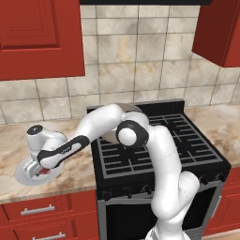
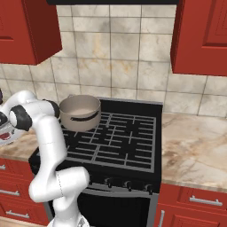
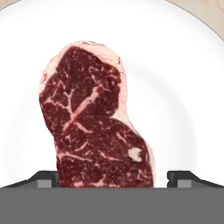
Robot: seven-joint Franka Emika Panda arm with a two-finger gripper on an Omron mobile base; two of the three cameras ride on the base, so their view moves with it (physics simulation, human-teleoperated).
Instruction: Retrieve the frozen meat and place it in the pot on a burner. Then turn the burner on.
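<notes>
The frozen meat [image 3: 94, 127], a dark-red marbled slab, lies flat on a round white plate [image 3: 183, 87] on the counter left of the stove. My gripper [image 3: 113, 179] is down over it and open. One fingertip [image 3: 46, 177] is almost at the slab's near end on one side, and the other stands a little off it. In the left base view the gripper [image 1: 33, 169] hangs over the plate [image 1: 21, 177], and a sliver of meat [image 1: 44, 171] shows. The pot [image 2: 80, 113] stands on the rear left burner; another burner [image 2: 131, 128] under the grates is bare.
The stove's knobs [image 2: 128, 184] run along its front panel. Red upper cabinets [image 1: 40, 37] hang above the left counter and to the right [image 2: 201, 35]. Marble counter [image 2: 195, 146] extends right of the stove. My own forearm [image 1: 101, 124] crosses the stove's left rear.
</notes>
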